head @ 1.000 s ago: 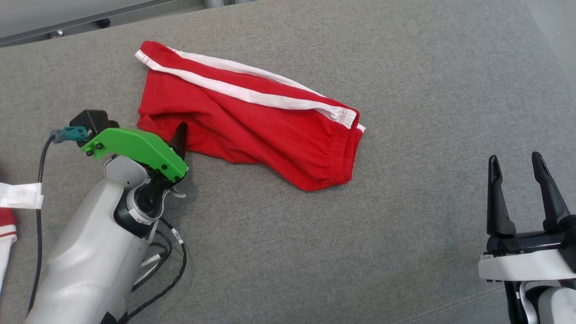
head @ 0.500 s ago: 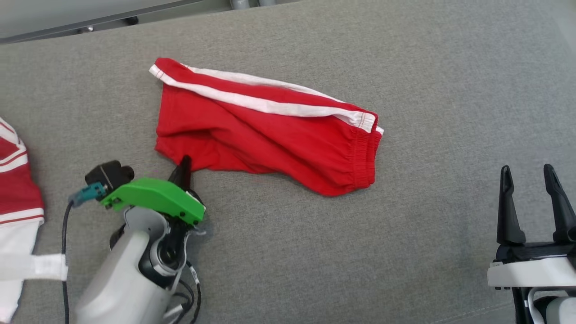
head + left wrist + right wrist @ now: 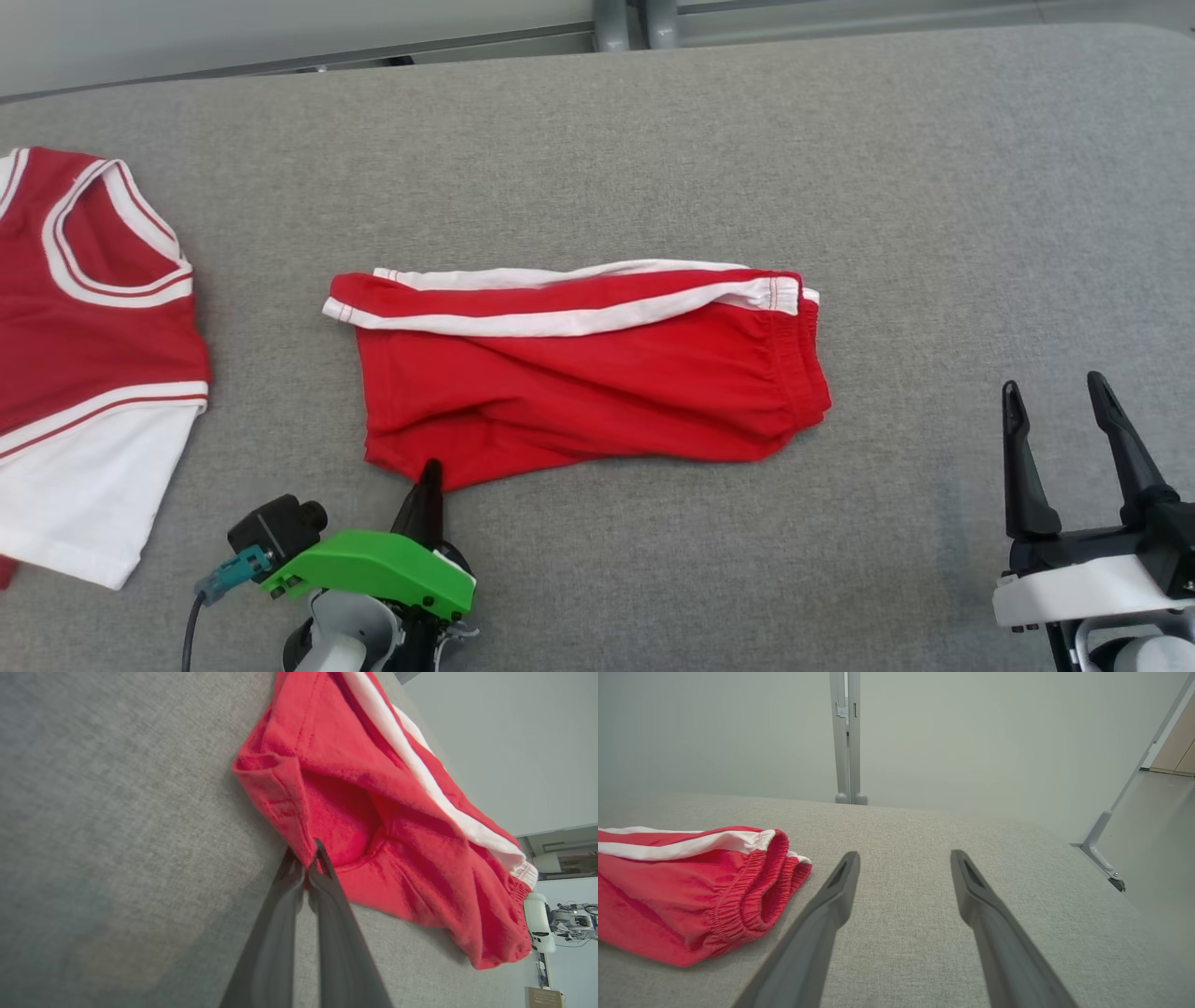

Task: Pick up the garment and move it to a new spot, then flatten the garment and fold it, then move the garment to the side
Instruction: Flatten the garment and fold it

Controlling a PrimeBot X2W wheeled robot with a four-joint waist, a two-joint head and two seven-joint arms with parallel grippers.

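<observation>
Your left claw (image 3: pixel 305 862) is pinched tight on the red shorts (image 3: pixel 597 373) hem.
Your right claw (image 3: pixel 1053 385) gapes wide, empty, well apart.

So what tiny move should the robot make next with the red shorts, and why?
Probably pull the left gripper a little along the surface, then open it. Its fingers are pinched shut on the near hem of the red shorts, which lie on the grey fabric surface, so a short pull can straighten them before letting go. The right gripper is open, apart from the cloth.
</observation>
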